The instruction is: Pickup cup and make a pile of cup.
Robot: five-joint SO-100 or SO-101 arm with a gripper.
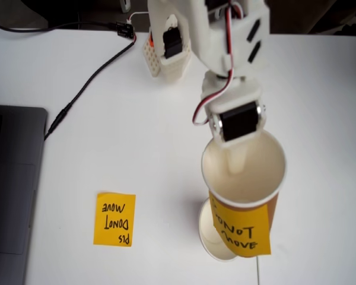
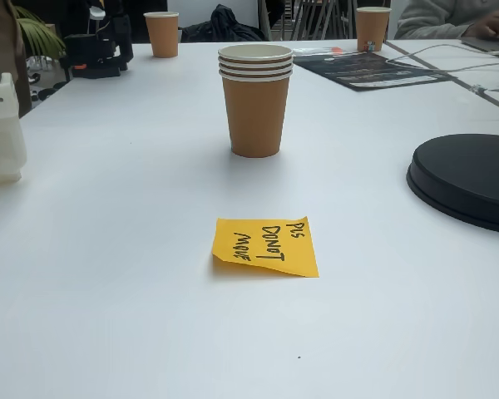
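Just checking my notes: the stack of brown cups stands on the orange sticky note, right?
No. In a fixed view the stack of brown cups stands on the bare table beyond the orange sticky note, not touching it.

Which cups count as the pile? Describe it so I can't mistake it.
On the white table, look just beyond the orange sticky note. The pile of cups stands upright there, mid-table. Unlike the single cups at the far edge, it shows several stacked white rims.

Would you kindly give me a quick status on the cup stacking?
Gripper shut on the cup, one finger inside. Held above lower cup. Sticky note on its outer wall.
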